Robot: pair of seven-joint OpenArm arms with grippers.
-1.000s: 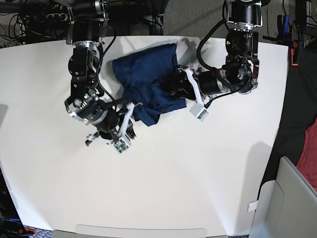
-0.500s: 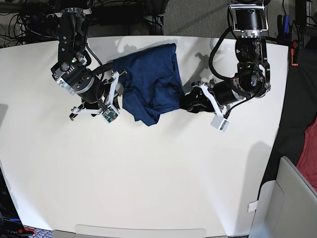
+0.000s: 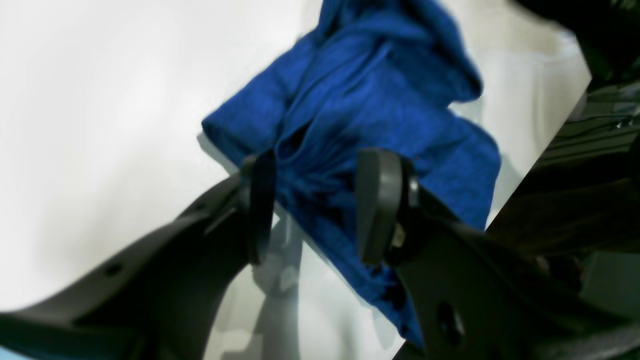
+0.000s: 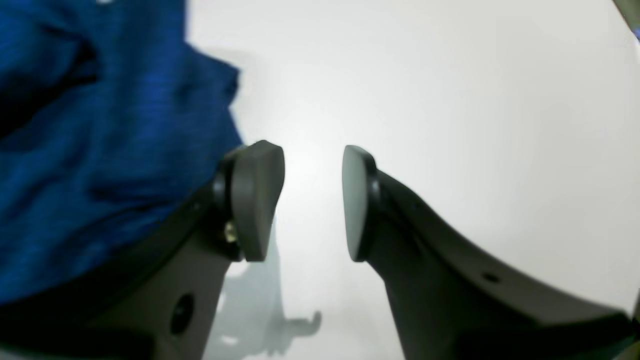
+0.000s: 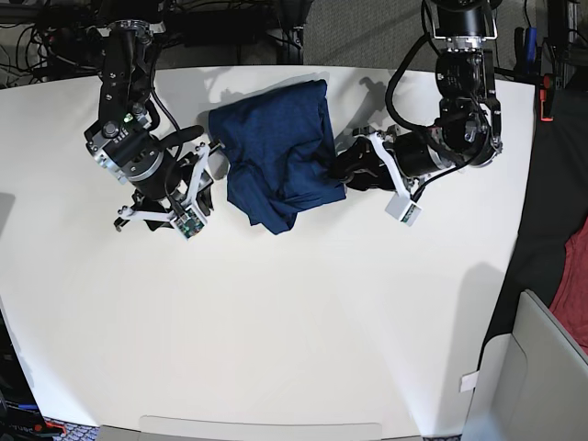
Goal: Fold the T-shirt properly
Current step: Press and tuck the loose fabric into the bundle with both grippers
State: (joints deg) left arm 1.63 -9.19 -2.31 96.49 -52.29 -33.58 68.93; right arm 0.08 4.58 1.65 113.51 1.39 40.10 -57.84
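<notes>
Claws both spread wider than half a second ago, gripping nothing. T-shirt (image 5: 276, 161) lies bunched on the counter (image 5: 303, 322), left claw (image 5: 347, 170) at its edge, right claw (image 5: 204, 173) just beside it.

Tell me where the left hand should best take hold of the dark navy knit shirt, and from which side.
Probably the bunched edge of the dark navy knit shirt facing the left hand. The folds pile up there, so the open jaws have a raised ridge to close on. Come in low, straight ahead, from the side where that hand already points at the shirt.
</notes>
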